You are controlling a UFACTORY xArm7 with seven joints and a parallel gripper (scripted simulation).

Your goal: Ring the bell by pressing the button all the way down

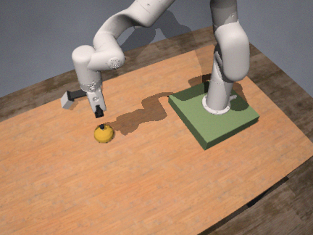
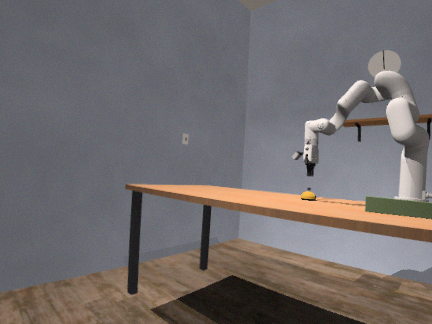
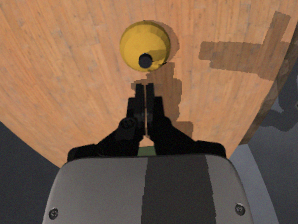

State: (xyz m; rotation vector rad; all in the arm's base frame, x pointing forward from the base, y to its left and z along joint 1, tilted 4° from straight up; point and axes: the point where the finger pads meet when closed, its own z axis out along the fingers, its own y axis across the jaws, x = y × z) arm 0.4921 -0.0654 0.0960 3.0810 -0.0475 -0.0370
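The yellow bell [image 1: 104, 134] [image 2: 308, 196] [image 3: 141, 42] stands upright on the wooden table [image 1: 152, 174] [image 2: 240, 199], with its small black button [image 1: 102, 126] [image 3: 145, 62] on top. My gripper [image 1: 98, 115] [image 2: 310, 173] [image 3: 145, 95] is shut with nothing between the fingers. It points straight down and hangs a little above the bell, close to over the button. In the side view there is a clear gap between the fingertips and the bell.
The arm's white base stands on a green block [image 1: 214, 117] [image 2: 397, 206] at the right of the table. A wall shelf [image 2: 370, 121] is behind the arm. The arm's shadow [image 1: 145, 112] lies on the table right of the bell.
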